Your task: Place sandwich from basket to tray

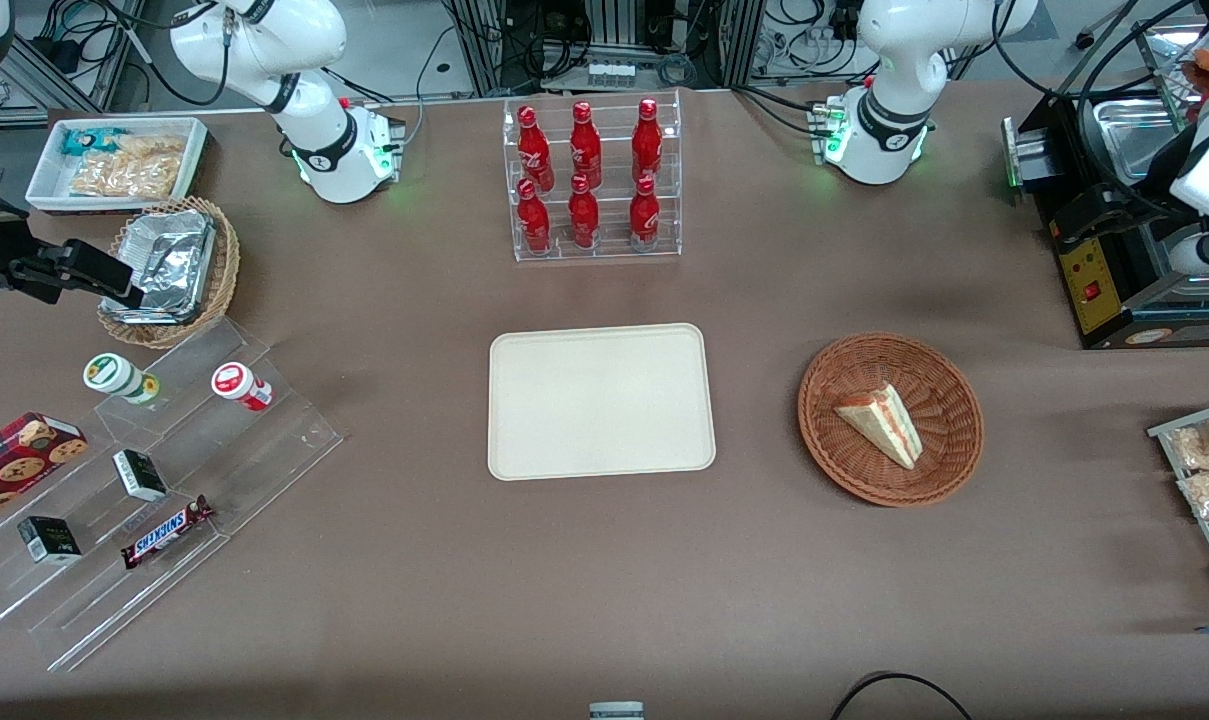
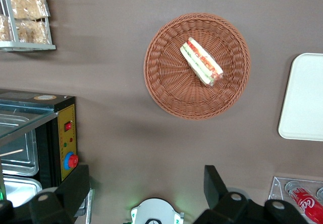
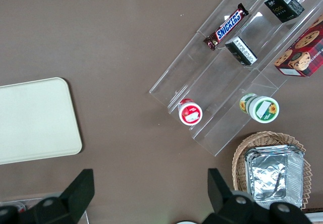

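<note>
The sandwich [image 1: 882, 425] [image 2: 202, 62], a white-bread wedge with red and green filling, lies on its side in the round reddish-brown basket [image 1: 844, 460] [image 2: 166, 82]. The basket stands beside the cream tray [image 1: 601, 400] [image 2: 305, 98], toward the working arm's end of the table. The tray has nothing on it. My gripper [image 2: 146, 183] hangs high above the table, close to its own arm's base and well apart from the basket. Its black fingers [image 2: 75, 183] are spread wide, so it is open with nothing between them.
A clear rack of red bottles [image 1: 592, 180] stands farther from the front camera than the tray. A black appliance [image 1: 1114, 270] and a wire rack of bagged snacks [image 1: 1204, 480] sit at the working arm's end. Acrylic steps with snacks [image 1: 144, 470], a foil-lined wicker basket [image 1: 169, 270] and a white bin [image 1: 114, 160] occupy the parked arm's end.
</note>
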You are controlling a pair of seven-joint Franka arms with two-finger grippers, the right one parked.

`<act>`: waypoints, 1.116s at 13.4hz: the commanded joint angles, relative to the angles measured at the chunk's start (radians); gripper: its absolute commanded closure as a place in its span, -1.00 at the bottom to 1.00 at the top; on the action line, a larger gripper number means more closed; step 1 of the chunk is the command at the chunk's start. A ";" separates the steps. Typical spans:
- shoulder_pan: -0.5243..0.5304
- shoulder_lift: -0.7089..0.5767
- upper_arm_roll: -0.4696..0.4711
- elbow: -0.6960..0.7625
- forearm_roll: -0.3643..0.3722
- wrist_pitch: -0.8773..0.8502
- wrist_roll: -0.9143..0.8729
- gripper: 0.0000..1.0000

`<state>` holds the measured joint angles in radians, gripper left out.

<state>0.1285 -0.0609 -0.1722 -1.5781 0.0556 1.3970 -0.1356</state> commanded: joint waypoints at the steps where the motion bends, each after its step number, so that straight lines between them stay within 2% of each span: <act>1: -0.007 0.010 -0.007 -0.069 0.004 0.064 -0.057 -1.00; 11: -0.036 -0.008 -0.072 -0.592 0.007 0.761 -0.872 -1.00; 15: -0.036 0.076 -0.121 -0.634 0.012 0.882 -0.894 -1.00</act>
<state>0.0931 -0.0174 -0.2668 -2.2069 0.0569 2.2352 -0.9971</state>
